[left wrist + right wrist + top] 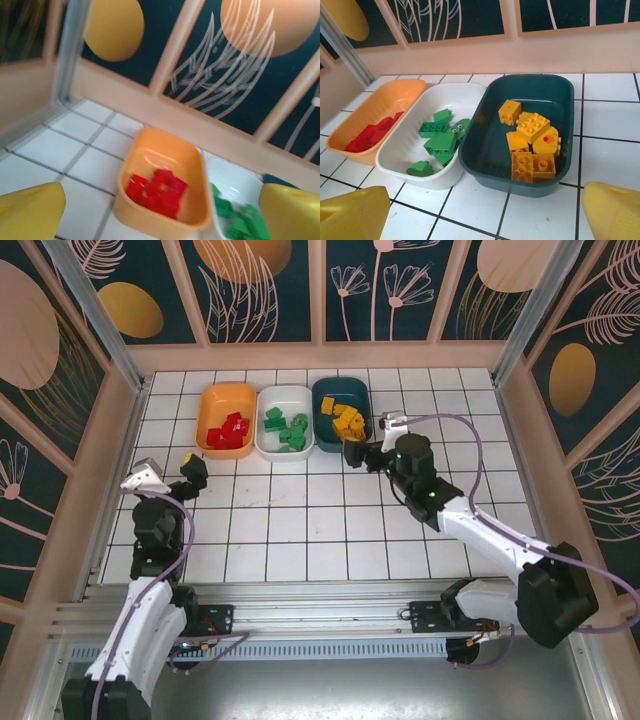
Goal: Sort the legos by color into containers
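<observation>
**First speaker:** What is laid out in the scene?

**Second speaker:** A white tiled table [300, 530] is seen from above, walled by dark panels painted with leaves. Three shallow trays are lined up at its far edge, each touching the next. An orange tray [214, 393] is placed on the left, a white tray [285, 393] in the middle and a dark teal tray [324, 390] on the right.

**First speaker:** Where are the bricks found?

**Second speaker:** The red legos [230, 430] are piled in the orange tray. The green legos [289, 430] are scattered in the white tray. The yellow legos [347, 421] are gathered in the teal tray, toward its right side.

**First speaker:** How are the pincers held?

**Second speaker:** The left gripper [193, 471] is held above the table, near the front left corner of the orange tray and apart from it. Its jaws are spread wide. In the left wrist view, its yellow fingers [30, 210] are seen at the two lower corners, with the orange tray framed between them.

The right gripper [353, 452] is held just in front of the teal tray, pointing toward it. Its jaws are likewise parted wide. In the right wrist view, its yellow fingertips [615, 210] are seen at the lower corners, with bare tile between them.
</observation>
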